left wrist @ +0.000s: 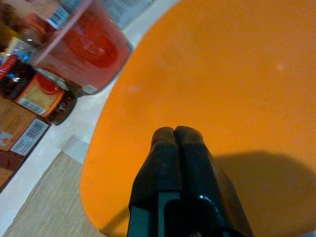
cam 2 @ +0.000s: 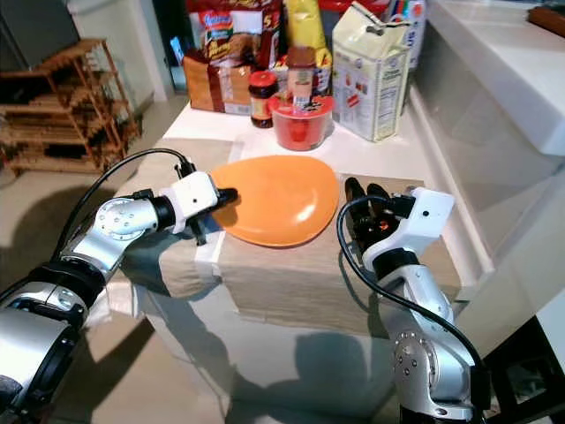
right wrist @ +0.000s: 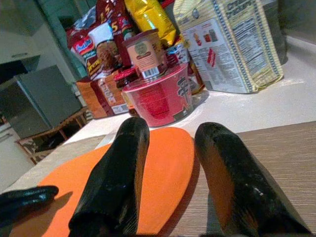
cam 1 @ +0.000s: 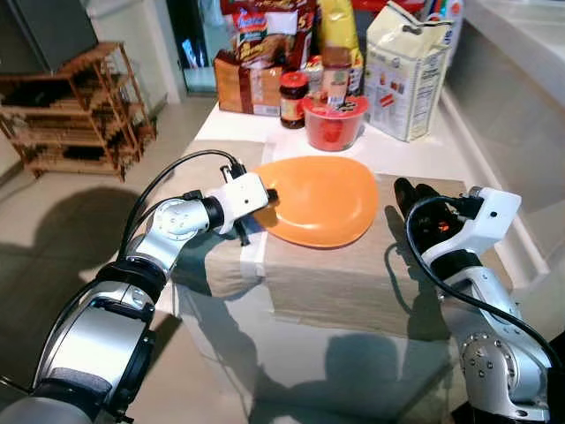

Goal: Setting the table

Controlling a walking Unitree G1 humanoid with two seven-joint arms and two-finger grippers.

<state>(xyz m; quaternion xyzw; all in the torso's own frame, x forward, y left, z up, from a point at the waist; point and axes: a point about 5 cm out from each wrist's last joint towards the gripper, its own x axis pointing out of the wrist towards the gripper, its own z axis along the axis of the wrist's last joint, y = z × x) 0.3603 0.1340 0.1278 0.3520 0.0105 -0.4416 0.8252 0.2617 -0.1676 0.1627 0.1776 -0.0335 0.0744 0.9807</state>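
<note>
Here the left gripper (left wrist: pixel 176 132) is seen with fingers pressed together over the left rim of the orange plate (cam 1: pixel 322 200); whether the rim is pinched cannot be told. The right gripper (right wrist: pixel 170 136) is held parted and empty, just beside the plate's right edge. The plate is laid on the beige mat (cam 1: pixel 353 283), near the table's (cam 1: pixel 402 150) front edge, with the red cup (cam 1: pixel 334 123) and jar (cam 1: pixel 292 99) behind it.

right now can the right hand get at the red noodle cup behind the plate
Probably yes: the open right hand sits by the orange plate, with bare counter between it and the red noodle cup; the flour bag stands close beside.
</note>
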